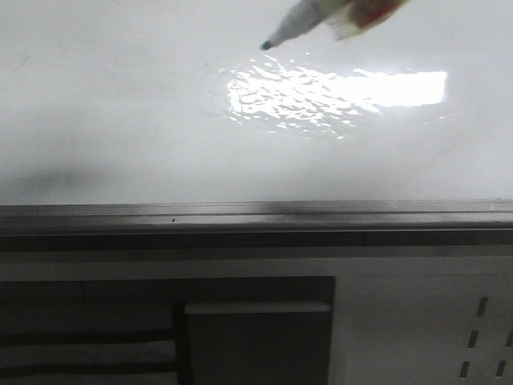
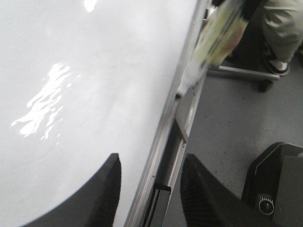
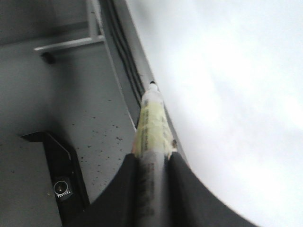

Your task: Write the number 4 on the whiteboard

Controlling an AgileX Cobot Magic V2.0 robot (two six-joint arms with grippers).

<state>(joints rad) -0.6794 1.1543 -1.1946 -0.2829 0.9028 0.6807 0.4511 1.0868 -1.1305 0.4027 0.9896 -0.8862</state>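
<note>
no 4 on the whiteboard yet; it's bare. marker tip hovers near twelve o'clock, just above the glare, angled down to start. right claw grips the marker; left claw hangs wide at the rail.

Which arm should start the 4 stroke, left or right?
Right. The right gripper is shut on the marker, whose tip hangs just off the whiteboard. The left gripper is open, holds nothing and sits by the edge rail. No stroke shows on the board.
</note>
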